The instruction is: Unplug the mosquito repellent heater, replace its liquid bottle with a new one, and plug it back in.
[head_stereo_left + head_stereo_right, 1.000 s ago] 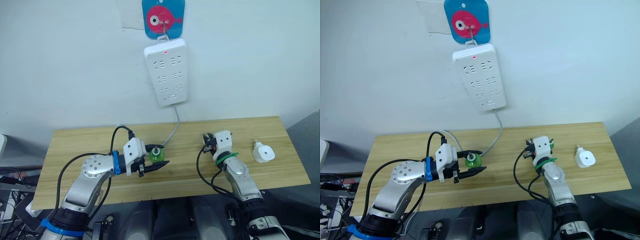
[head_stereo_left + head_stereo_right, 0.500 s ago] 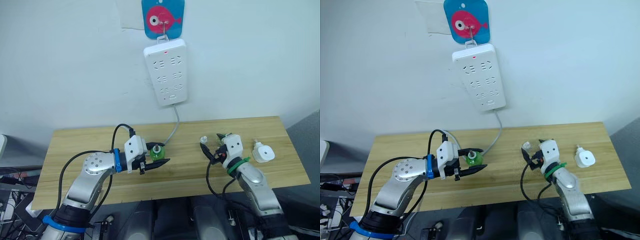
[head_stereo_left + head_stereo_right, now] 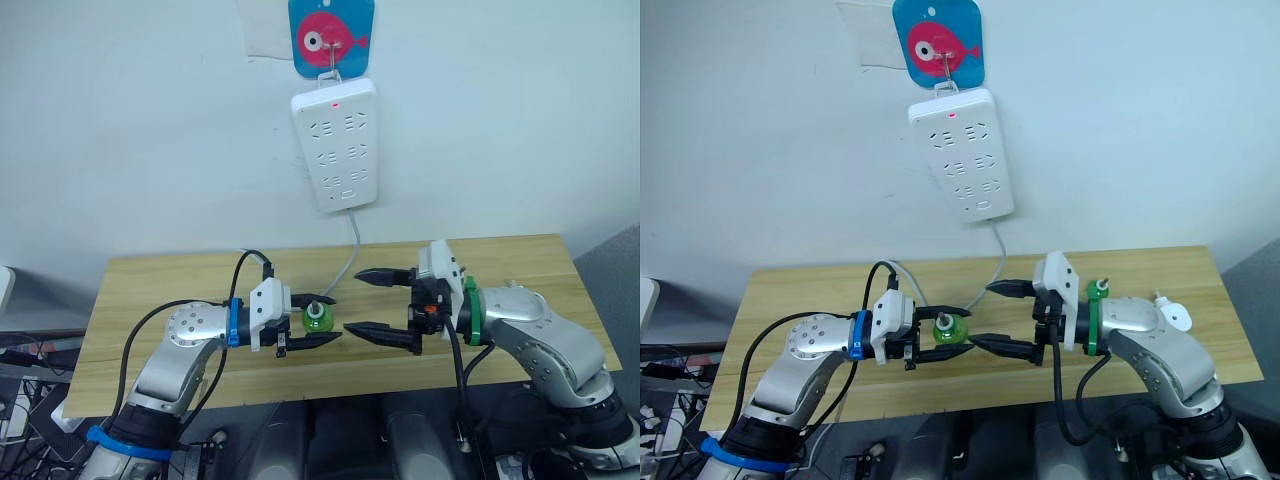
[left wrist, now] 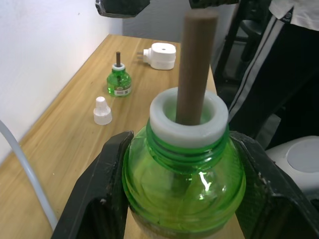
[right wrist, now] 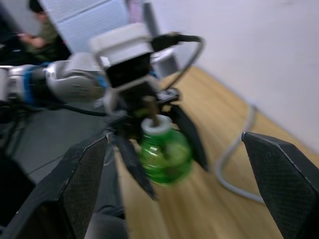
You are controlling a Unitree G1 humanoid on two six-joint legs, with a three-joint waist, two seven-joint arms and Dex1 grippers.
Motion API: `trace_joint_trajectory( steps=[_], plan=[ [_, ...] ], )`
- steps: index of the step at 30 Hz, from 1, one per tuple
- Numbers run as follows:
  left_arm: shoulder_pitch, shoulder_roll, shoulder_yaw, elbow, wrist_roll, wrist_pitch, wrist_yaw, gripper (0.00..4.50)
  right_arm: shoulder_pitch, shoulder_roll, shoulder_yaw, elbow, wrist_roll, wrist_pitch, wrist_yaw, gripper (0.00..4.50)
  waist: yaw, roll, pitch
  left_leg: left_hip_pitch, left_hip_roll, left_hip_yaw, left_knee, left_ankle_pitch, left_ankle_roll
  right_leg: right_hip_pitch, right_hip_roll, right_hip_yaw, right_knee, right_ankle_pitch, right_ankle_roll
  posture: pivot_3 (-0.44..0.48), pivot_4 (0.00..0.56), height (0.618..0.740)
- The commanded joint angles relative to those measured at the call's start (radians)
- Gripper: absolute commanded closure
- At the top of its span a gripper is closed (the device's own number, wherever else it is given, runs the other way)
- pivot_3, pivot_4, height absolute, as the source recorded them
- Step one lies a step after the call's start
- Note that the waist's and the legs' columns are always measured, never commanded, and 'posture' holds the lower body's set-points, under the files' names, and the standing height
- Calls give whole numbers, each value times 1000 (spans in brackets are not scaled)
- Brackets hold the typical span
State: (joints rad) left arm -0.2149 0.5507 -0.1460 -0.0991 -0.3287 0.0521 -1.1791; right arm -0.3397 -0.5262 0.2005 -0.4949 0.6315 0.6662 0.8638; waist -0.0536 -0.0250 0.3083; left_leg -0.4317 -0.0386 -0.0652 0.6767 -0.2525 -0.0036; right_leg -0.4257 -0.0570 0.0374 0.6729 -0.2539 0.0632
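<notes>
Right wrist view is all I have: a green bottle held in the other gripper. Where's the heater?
Observer: The mosquito repellent heater lies unplugged at the right end of the table.
Operator: Any other bottle out there?
Observer: Yes, a second green bottle stands upright near the heater, with a white cap beside it.
Operator: Anything plugged into the strip?
Observer: No. The power strip hanging above the table has empty sockets, and its red light is on.

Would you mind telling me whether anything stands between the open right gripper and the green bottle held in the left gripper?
Nothing visible does. The right gripper, fingers spread wide, faces the bottle across bare table. The left gripper clamps the bottle's sides, leaving its wick end exposed.
</notes>
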Motion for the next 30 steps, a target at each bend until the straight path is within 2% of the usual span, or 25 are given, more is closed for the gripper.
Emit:
trace_joint_trajectory(
  steps=[1,9,12,18,29,30],
  plan=[
    [-30,-8,-5,5,-7,-28,-13,2243,-30,43,55,-6,-23,-11,-16,8,0,0,0,0,0,0,0,0,0,0,0,0,0,0,0,-62,312,740],
    [-46,-17,-12,-8,-15,-20,-11,2243,-36,121,117,63,-136,-91,-48,8,0,0,0,0,0,0,0,0,0,0,0,-1,0,0,0,-59,314,740],
    [-48,-17,-12,-7,-18,-20,-17,2243,-33,130,140,78,-163,-116,-38,528,0,0,0,0,0,-1,0,0,0,0,0,-1,0,0,0,-70,312,740],
    [-79,-22,-13,11,-19,-19,-24,2243,-35,125,165,103,-209,-161,-15,2655,-1,0,0,0,0,0,0,0,0,0,0,-1,0,0,0,-70,310,740],
    [-94,-34,-11,21,-23,-21,-32,2243,-34,123,183,140,-290,-234,-5,2655,-2,0,0,0,0,0,0,0,0,0,0,-2,0,0,0,-72,309,740],
    [-94,-35,-11,20,-22,-21,-32,2243,-33,125,184,143,-295,-240,-5,2847,-2,0,0,0,0,-1,0,0,0,0,0,-2,0,0,0,-72,309,740]
  ],
)
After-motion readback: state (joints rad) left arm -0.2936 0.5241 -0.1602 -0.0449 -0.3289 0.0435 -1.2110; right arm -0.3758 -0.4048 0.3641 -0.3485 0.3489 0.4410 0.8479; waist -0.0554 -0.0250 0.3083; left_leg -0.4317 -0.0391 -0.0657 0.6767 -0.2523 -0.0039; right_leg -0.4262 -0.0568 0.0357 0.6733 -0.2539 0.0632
